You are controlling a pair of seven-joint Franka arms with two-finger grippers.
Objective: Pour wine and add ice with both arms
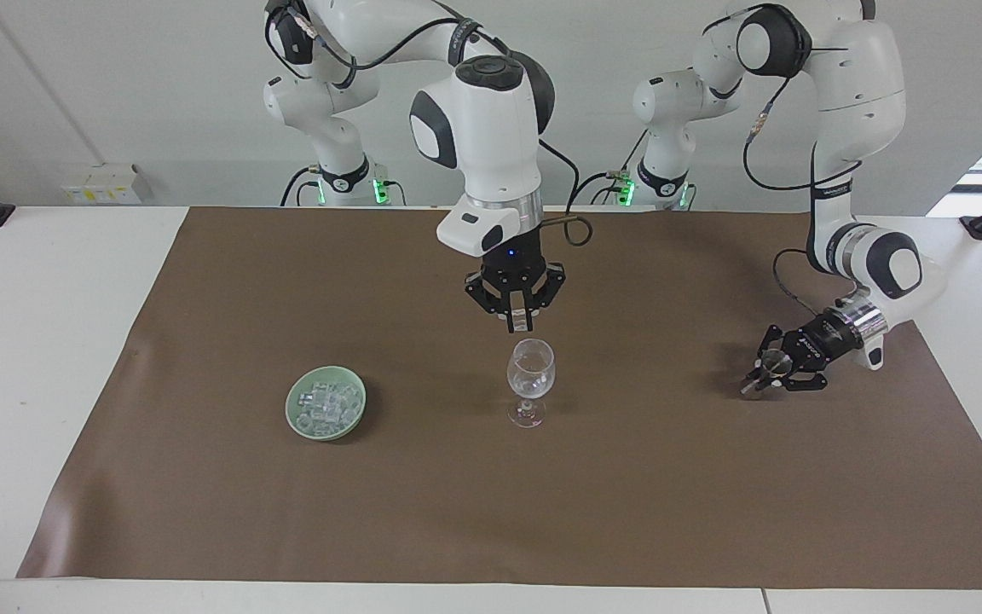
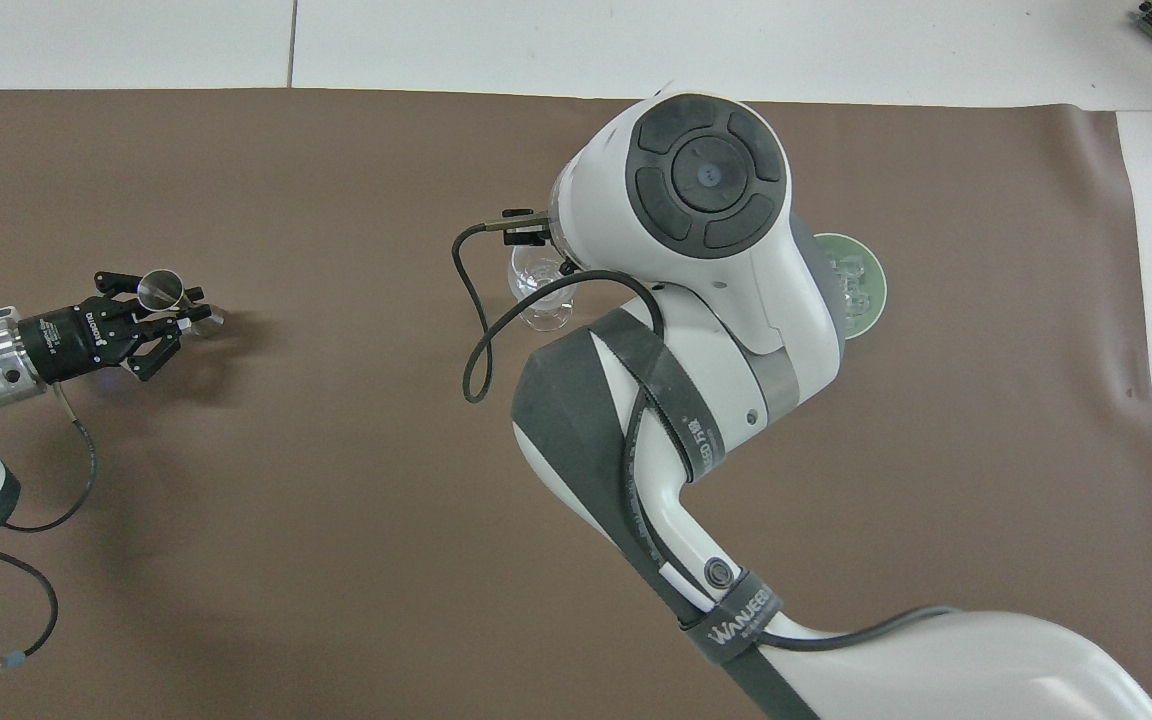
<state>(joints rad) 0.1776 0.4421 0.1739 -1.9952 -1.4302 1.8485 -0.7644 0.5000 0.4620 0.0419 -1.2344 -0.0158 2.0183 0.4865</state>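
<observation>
Brown cloth (image 1: pixel 491 495) covers the table in the facing view, and on it a pale green dish (image 1: pixel 294 416) holds the ice (image 1: pixel 326 404), toward the right arm's end. A wine glass (image 1: pixel 530 380) stands upright beside the dish, well apart from it, toward the left arm's end. The right gripper (image 1: pixel 522 325) hangs straight down just above the glass's rim, fingertips pinched together on a small clear cube, not touching the glass. The right arm (image 1: pixel 491 128) reaches out from its base and bends sharply down at the wrist. The left gripper (image 1: pixel 755 382) lies low over the cloth near the left arm's end, well apart from the glass, closed on a small metal cup (image 1: pixel 769 362) held about upright. The left arm (image 1: pixel 857 102) drops from a high elbow, its wrist angled toward the glass. In the overhead view the right arm (image 2: pixel 726 300) covers its own gripper and most of the dish (image 2: pixel 871 290); only the dish's edge and a few cubes (image 2: pixel 848 275) show. The glass (image 2: pixel 541 290) shows just beside the wrist. The left gripper (image 2: pixel 198 318) points level along the cloth (image 2: pixel 336 500) toward the glass, clamped on the cup (image 2: pixel 161 290), whose open mouth shows.
</observation>
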